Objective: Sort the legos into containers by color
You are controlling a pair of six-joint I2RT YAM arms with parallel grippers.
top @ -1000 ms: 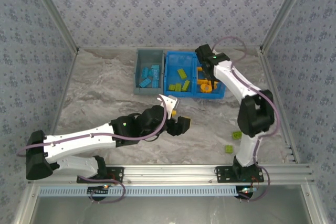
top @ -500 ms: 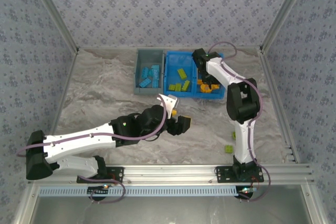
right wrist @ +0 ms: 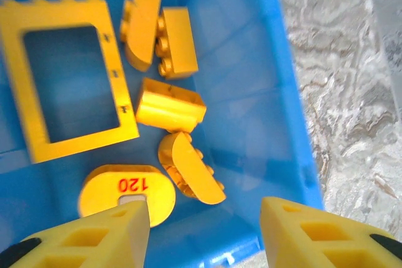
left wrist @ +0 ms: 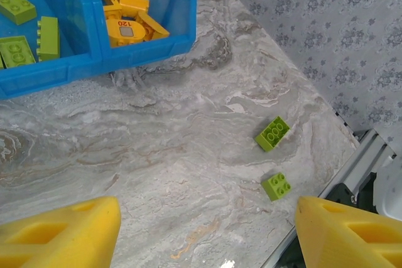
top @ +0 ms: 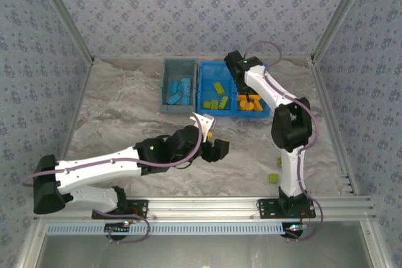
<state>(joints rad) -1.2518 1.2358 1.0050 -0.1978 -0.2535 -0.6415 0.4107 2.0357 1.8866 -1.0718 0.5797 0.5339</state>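
My right gripper (right wrist: 204,233) hangs open over the orange compartment of the blue bin (right wrist: 282,92), with nothing between its yellow fingers (right wrist: 94,236). Below it lie an orange frame (right wrist: 66,80), a round piece marked 120 (right wrist: 125,192) and a half-round brick (right wrist: 191,171). In the top view that gripper (top: 250,97) is at the bin's right end. My left gripper (top: 215,142) hovers open and empty over the table's middle. Two lime green legos (left wrist: 272,134) (left wrist: 276,186) lie on the marble ahead of it. The grey bin (top: 168,86) holds blue bricks (top: 179,87).
The blue bin's left compartment holds green bricks (top: 217,97). The two loose green legos (top: 282,162) (top: 274,178) sit near the right arm's base, close to the aluminium front rail (top: 207,204). Patterned walls enclose the marble table (top: 119,105) on three sides.
The right arm's elbow has swung left and sunk while its gripper stayed over the orange compartment and its jaws spread apart. The left arm has barely shifted.
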